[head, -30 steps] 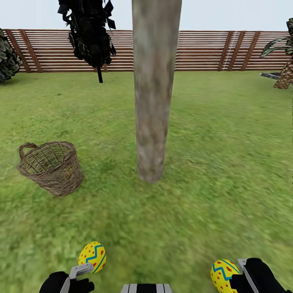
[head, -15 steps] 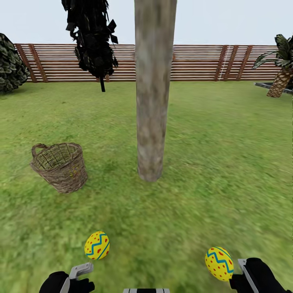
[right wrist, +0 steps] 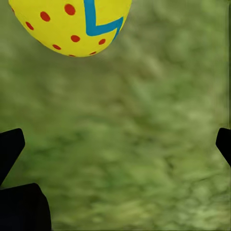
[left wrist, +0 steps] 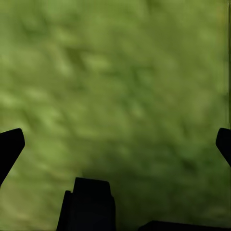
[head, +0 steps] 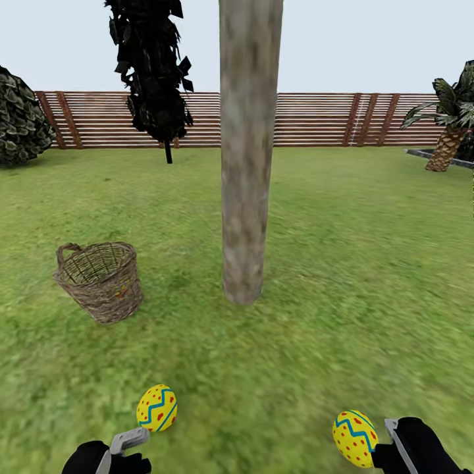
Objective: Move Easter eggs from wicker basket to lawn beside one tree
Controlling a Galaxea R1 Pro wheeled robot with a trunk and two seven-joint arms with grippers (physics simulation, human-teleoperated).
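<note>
Two yellow Easter eggs with blue zigzags and red dots rest on the lawn (head: 342, 263). One egg (head: 157, 408) is just ahead of my left gripper (head: 126, 445). The other egg (head: 354, 438) is right beside my right gripper (head: 394, 440). Both grippers are open with nothing between their fingers. The left gripper (left wrist: 115, 144) faces bare grass. Just beyond the right gripper (right wrist: 115, 144) lies its egg (right wrist: 72, 24), outside the fingertips. The tree (head: 247, 197) trunk rises a little ahead of both eggs. The wicker basket (head: 100, 280) stands left of the trunk, its inside hard to read.
A brown slatted fence (head: 316, 118) closes the far side of the garden. A dark cypress (head: 155, 72) and a round bush (head: 20, 118) stand at the back left, a short palm (head: 447, 131) at the back right. Open grass lies right of the trunk.
The head view has tilted up, so the fence and basket sit lower. Both eggs have come away from the grippers' fingers and now sit apart from them on the grass.
</note>
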